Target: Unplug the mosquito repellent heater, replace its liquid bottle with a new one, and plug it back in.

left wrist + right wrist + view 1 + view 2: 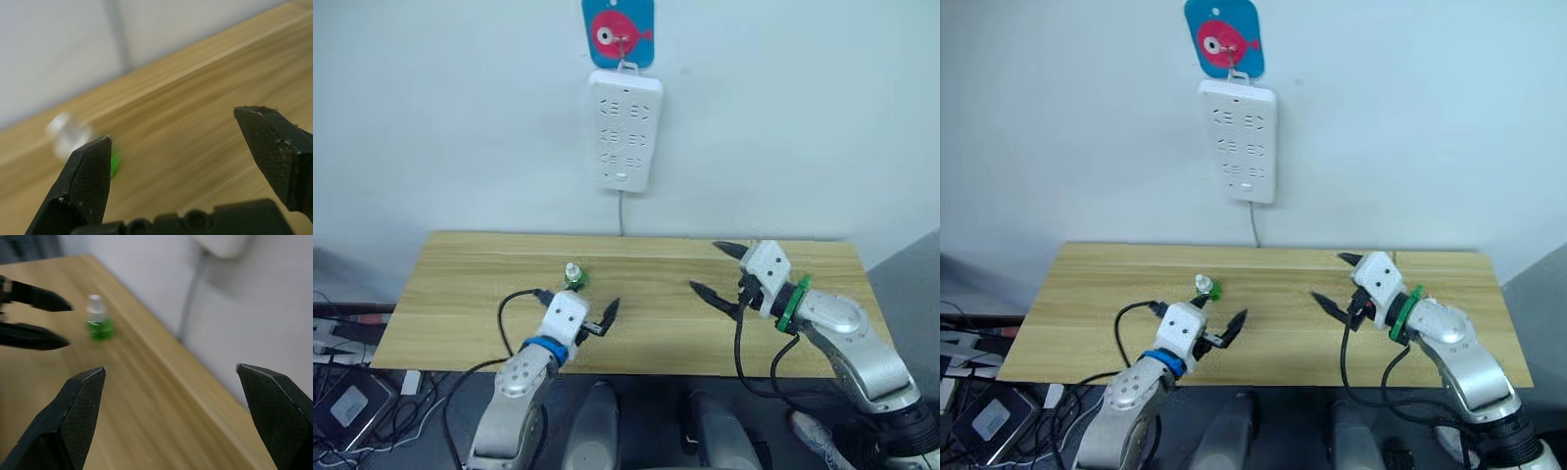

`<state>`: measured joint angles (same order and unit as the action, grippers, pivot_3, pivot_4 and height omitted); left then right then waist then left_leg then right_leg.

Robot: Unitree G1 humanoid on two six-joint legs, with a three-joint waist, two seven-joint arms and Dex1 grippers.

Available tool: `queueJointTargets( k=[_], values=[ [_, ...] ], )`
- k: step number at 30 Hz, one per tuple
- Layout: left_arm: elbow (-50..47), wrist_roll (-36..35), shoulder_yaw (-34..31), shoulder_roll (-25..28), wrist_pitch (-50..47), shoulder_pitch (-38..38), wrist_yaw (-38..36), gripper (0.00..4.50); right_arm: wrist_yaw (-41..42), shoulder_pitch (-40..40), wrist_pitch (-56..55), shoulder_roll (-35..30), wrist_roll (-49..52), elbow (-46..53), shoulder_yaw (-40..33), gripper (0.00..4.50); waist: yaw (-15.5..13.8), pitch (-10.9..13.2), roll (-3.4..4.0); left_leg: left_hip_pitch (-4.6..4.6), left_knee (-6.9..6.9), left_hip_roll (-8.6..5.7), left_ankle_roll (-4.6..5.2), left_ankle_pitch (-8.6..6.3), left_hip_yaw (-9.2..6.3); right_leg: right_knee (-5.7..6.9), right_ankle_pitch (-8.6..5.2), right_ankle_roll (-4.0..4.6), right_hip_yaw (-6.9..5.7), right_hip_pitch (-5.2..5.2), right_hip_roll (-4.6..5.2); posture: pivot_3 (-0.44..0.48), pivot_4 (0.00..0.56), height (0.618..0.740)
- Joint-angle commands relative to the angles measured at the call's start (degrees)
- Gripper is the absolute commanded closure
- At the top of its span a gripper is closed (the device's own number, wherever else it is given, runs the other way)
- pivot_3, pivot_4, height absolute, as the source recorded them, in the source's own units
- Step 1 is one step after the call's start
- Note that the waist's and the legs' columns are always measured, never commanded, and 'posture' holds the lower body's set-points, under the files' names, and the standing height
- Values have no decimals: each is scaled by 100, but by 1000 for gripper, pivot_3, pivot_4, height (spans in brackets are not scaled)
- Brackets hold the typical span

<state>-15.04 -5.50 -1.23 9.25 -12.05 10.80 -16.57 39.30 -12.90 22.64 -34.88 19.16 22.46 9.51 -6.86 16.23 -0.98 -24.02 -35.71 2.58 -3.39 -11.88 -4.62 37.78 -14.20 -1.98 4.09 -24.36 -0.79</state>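
On the wooden tabletop, a small green liquid bottle stands just beyond the left gripper, both grippers' jaws wide and empty; no heater sits on the wall power strip, so grasping the bottle seems next.

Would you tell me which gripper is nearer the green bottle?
Left. The left gripper sits just beside the green bottle; the right gripper is farther off across the table.
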Motion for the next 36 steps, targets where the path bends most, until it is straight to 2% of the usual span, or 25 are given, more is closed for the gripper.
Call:
queueJointTargets(
  k=[1,6,11,19,24,33,34,35,36],
  values=[
    [192,12,-235,-95,606,184,244,0,372,-269,388,-35,337,285,24,38,-91,42,1,0,0,0,-2,-2,1,-2,0,0,0,-1,0,398,304,740],
    [1513,88,-504,-20,1716,-153,338,0,631,-533,788,-129,424,378,90,38,-280,129,4,-24,2,0,-19,-11,3,-10,-6,-9,0,-22,-1,407,347,740],
    [3166,-63,-446,-91,2467,-1107,-21,0,539,-779,1404,-100,513,618,70,38,-497,235,-4,-85,-10,-1,-26,-13,4,-1,20,-60,-3,-88,-3,380,388,740],
    [5398,37,-285,-152,3533,-2567,-490,0,359,-970,2315,-179,927,1063,-205,38,-646,339,1,-83,-14,-1,-27,-14,4,7,22,-61,-2,-88,-5,335,404,740],
    [6161,54,-307,-176,3951,-3100,-501,0,292,-1146,2590,-157,1093,1199,-299,38,-659,345,0,-84,-14,-2,-27,-14,7,7,23,-63,-1,-89,-5,312,403,740],
    [6678,184,-225,-283,4409,-3360,-426,0,131,-1263,2775,-123,1253,1301,-357,38,-631,346,0,-83,-14,-1,-27,-14,4,9,23,-63,-2,-88,-8,296,401,740],
    [6679,186,-218,-302,4451,-3360,-435,373,96,-1256,2800,-109,1275,1312,-367,0,-622,346,0,-83,-14,-1,-27,-13,4,8,23,-63,-2,-88,-8,296,401,740],
    [6686,199,-210,-316,4477,-3362,-423,497,68,-1251,2821,-96,1288,1320,-373,0,-620,346,0,-84,-14,-1,-27,-14,5,8,23,-63,-2,-88,-8,297,399,740],
    [6701,210,-205,-327,4495,-3365,-407,810,52,-1245,2835,-88,1293,1329,-370,0,-619,346,0,-84,-14,-1,-27,-13,5,8,23,-63,-2,-88,-7,298,399,740]
  ],
)
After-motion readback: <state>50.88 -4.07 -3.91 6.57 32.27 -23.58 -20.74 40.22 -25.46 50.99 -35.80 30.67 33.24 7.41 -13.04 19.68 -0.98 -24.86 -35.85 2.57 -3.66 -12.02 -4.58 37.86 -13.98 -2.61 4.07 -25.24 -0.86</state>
